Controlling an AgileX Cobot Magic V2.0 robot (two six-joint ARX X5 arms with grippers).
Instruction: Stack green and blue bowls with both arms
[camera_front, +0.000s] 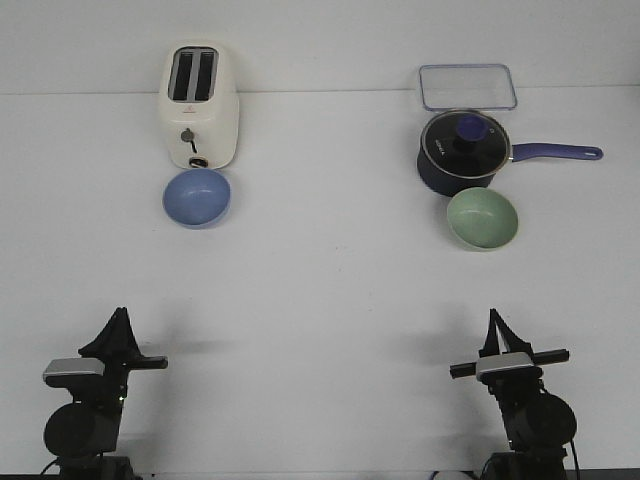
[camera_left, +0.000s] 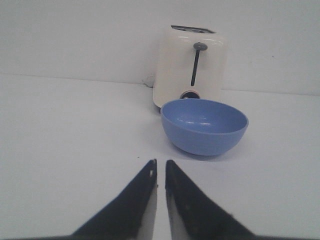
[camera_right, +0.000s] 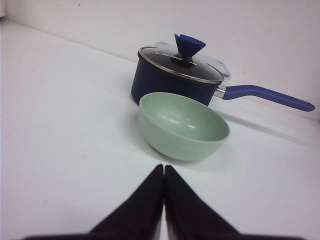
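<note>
The blue bowl (camera_front: 197, 197) stands upright at the far left, just in front of a toaster. The green bowl (camera_front: 482, 218) stands upright at the far right, just in front of a saucepan. My left gripper (camera_front: 120, 313) rests near the front left edge, far short of the blue bowl (camera_left: 204, 125); its jaws (camera_left: 160, 161) are together but for a thin slit, and empty. My right gripper (camera_front: 493, 314) rests near the front right; its jaws (camera_right: 164, 166) are shut and empty, pointing at the green bowl (camera_right: 182, 126).
A cream toaster (camera_front: 200, 105) stands behind the blue bowl. A dark navy saucepan (camera_front: 462, 150) with a glass lid has its handle (camera_front: 560, 152) pointing right. A clear plastic container lid (camera_front: 467, 86) lies behind it. White table (camera_front: 320, 290) lies between the arms and the bowls.
</note>
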